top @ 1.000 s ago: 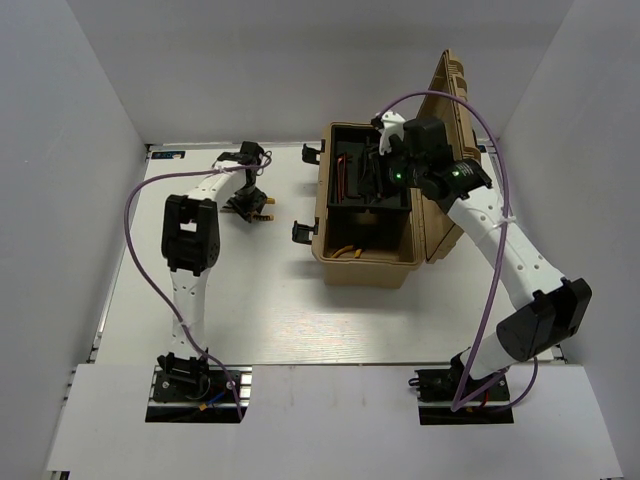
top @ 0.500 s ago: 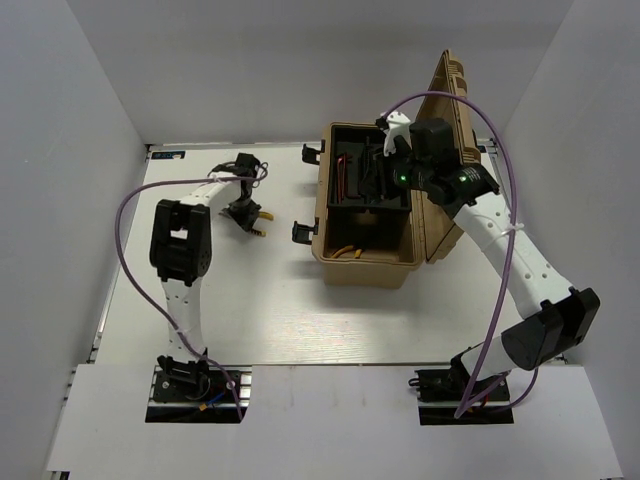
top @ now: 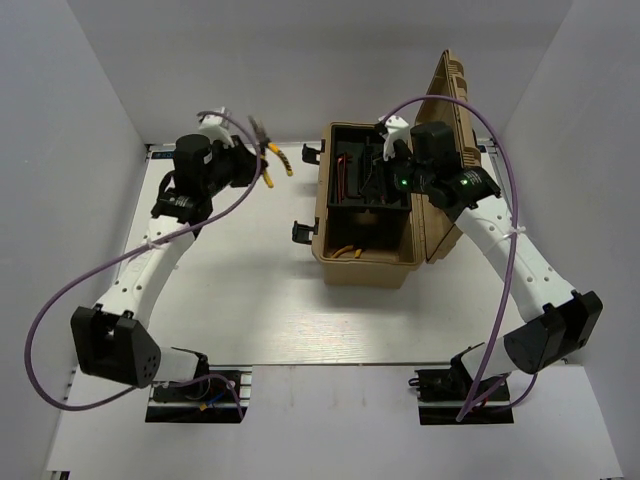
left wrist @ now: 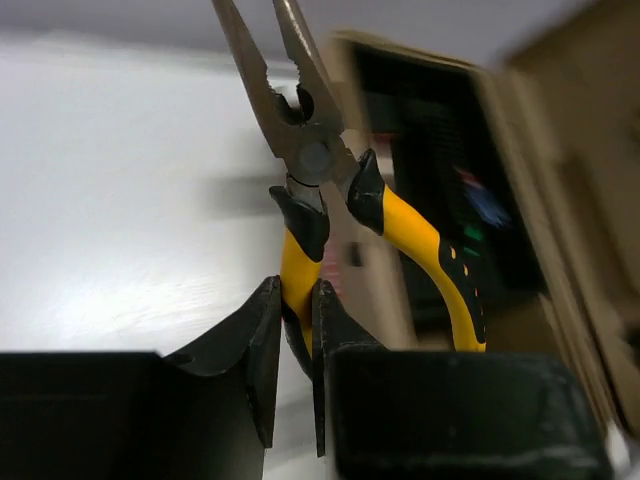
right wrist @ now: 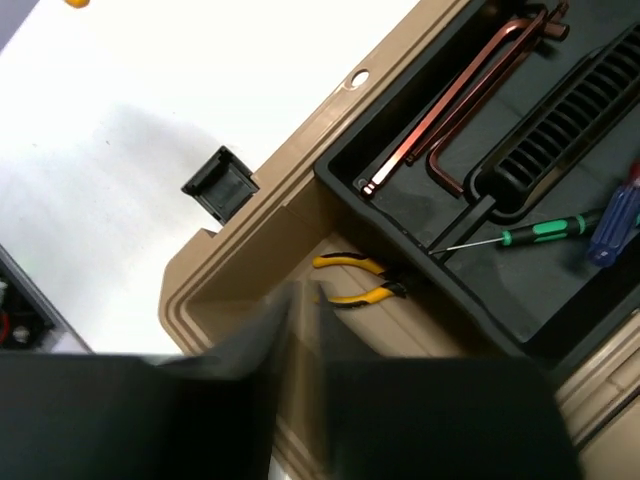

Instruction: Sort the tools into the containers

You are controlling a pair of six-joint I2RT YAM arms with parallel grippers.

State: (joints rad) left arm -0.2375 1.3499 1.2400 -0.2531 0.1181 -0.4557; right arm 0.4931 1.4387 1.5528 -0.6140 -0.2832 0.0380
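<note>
My left gripper (top: pixel 258 158) is shut on one handle of the yellow-and-black pliers (top: pixel 272 155), held in the air left of the tan toolbox (top: pixel 365 268). In the left wrist view the pliers (left wrist: pixel 305 150) point nose-up from between my left gripper's (left wrist: pixel 297 320) fingers, the other handle hanging free. My right gripper (top: pixel 388 165) hovers over the open toolbox; its blurred jaws (right wrist: pixel 305 340) stand a narrow gap apart with nothing between them. A second pair of pliers (right wrist: pixel 360 280) lies on the toolbox floor. Hex keys (right wrist: pixel 450 130), a green screwdriver (right wrist: pixel 520 235) and a blue one (right wrist: pixel 615 225) lie in the black tray (right wrist: pixel 560 300).
The toolbox lid (top: pixel 452 100) stands open at the back right. Black latches (top: pixel 303 232) stick out from the box's left side, one seen at close range as a black latch (right wrist: pixel 220 185). White walls close in the table on three sides.
My left gripper closed on the pliers, lifted them off the table and swung them up and towards the back. My right gripper stayed over the toolbox, shifting slightly.
</note>
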